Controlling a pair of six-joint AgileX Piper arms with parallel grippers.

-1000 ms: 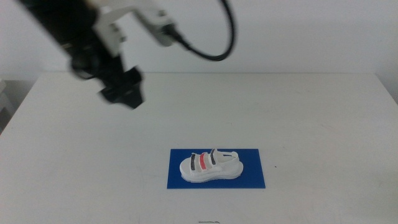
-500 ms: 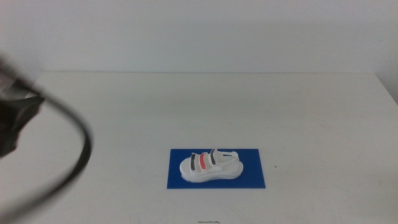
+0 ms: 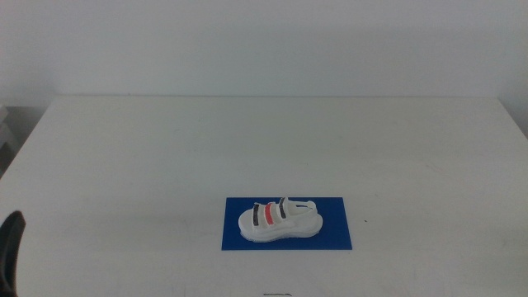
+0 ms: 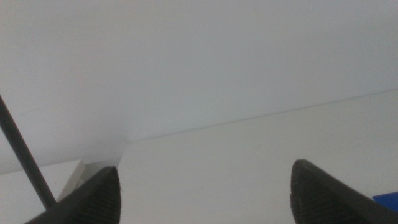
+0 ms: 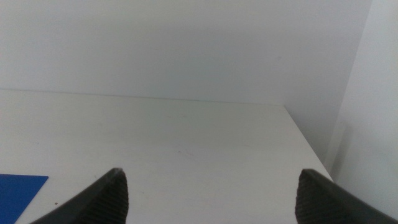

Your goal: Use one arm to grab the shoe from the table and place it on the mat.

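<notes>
The white sandal point(image 3: 278, 221) with two dark straps and one red strap lies on its sole on the dark-blue mat point(image 3: 337, 235), near the front middle of the white table point(image 3: 264, 148). The left arm shows only as a dark tip point(image 3: 10, 247) at the left bottom edge of the middle view. My left gripper point(image 4: 205, 193) is open and empty; a corner of the mat point(image 4: 387, 198) shows beside one jaw. My right gripper point(image 5: 211, 196) is open and empty, out of the middle view; a mat corner point(image 5: 22, 186) shows in its view.
The table's far edge meets a plain white wall point(image 3: 264, 41). A white object point(image 3: 5, 132) stands off the table's left edge.
The left arm has pulled back from above the table's left rear, swept down to the left, and is now almost out of the middle view. The sandal and mat have not moved.
</notes>
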